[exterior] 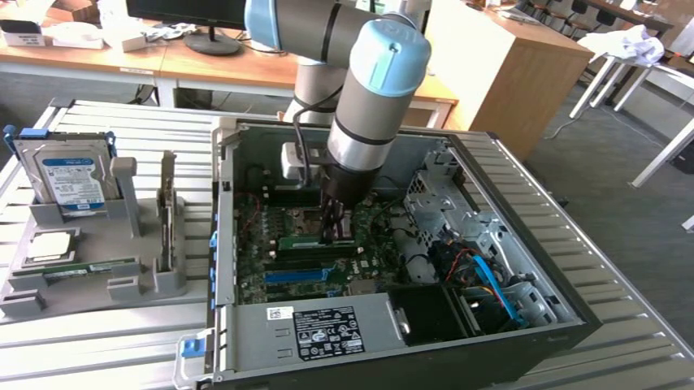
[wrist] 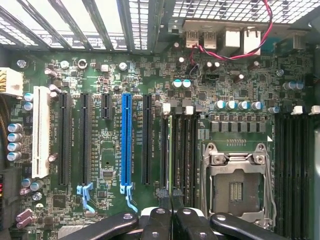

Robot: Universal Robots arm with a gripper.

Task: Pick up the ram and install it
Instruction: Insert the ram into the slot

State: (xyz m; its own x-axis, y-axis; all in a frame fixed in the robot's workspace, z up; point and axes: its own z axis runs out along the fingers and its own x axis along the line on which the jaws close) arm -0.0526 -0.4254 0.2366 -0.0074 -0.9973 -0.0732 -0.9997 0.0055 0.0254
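1. Gripper (wrist: 169, 201): fingers clenched tight, no gap visible between the tips. Down inside the open computer case (exterior: 564, 313), tips at motherboard level in the exterior view (exterior: 334, 237).
2. Ram (wrist: 170, 150): standing on edge in a memory slot, directly in line with the closed tips. Seen as a thin green strip just beside the fingers in the exterior view (exterior: 304, 241). Cannot tell whether pinched between the tips or merely pressed from above (seating depth also unclear).
3. Just beside that slot: empty CPU socket (wrist: 235, 187) with its metal frame. More dark memory slots (wrist: 295, 165) on the socket's far side.
4. Farther across the motherboard (wrist: 107, 150): long blue expansion slot (wrist: 126, 140), then black slots, then a white slot (wrist: 41, 137).
5. Red wire (wrist: 235, 56) looping near the rear ports.
6. Outside the case, at the exterior view's left: grey holder (exterior: 141, 284) on the slatted metal table (exterior: 97, 349). Hard drive (exterior: 74, 183) upright in it. Dark card (exterior: 167, 211) standing on edge, well apart from the gripper.
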